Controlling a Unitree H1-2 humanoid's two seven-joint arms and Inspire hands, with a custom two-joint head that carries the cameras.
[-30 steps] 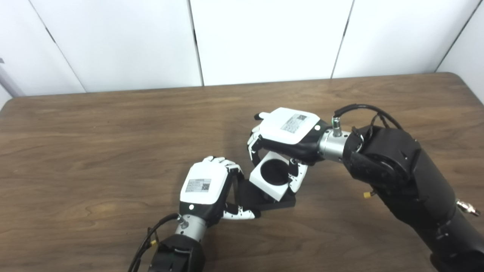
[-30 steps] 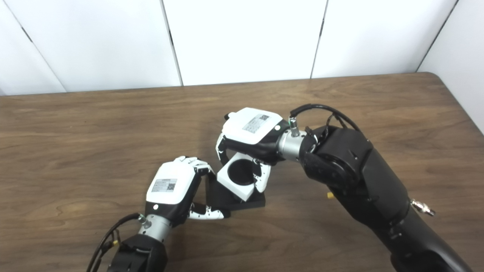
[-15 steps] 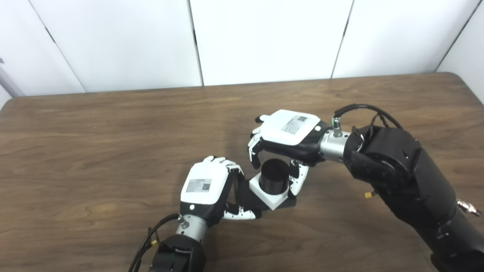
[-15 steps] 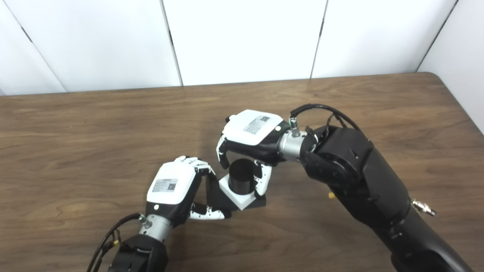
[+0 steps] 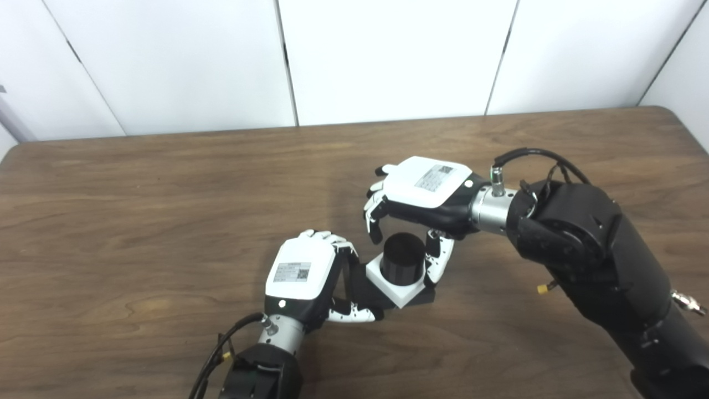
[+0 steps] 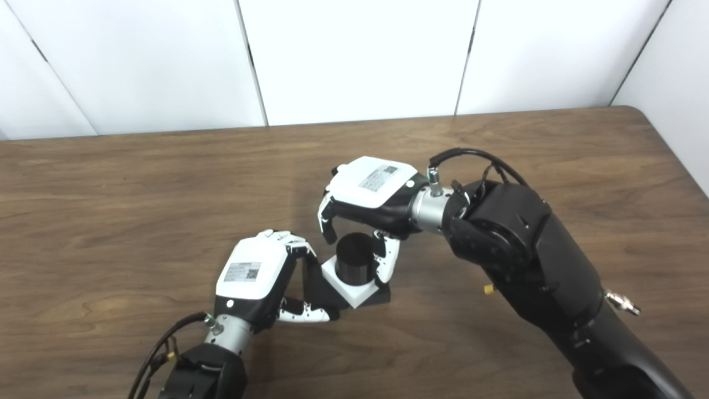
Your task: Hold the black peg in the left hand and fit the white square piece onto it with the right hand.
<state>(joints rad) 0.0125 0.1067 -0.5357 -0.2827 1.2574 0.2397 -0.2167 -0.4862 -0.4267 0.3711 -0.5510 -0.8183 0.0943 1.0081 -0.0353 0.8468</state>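
The black peg (image 5: 402, 254) stands upright on its flat black base (image 5: 424, 297) on the table. The white square piece (image 5: 394, 289) sits down around the peg, resting on the base. My left hand (image 5: 302, 271) is shut on the left side of the base, fingers over the top and thumb along the front. My right hand (image 5: 424, 191) hovers just above the peg with its fingers spread. Its fingertips (image 5: 375, 227) hang left of the peg and its thumb (image 5: 435, 260) hangs right of it, close to the white piece's corner. It holds nothing.
The brown wooden table (image 5: 138, 194) runs to a white panelled wall at the back. My bulky right forearm (image 5: 581, 249) crosses the table's right side. Black cables loop at both wrists.
The white piece has slid from a tilted perch over the peg's top down to the base. My right hand has let go of it, lifted a little and drawn slightly right. The left hand kept still.
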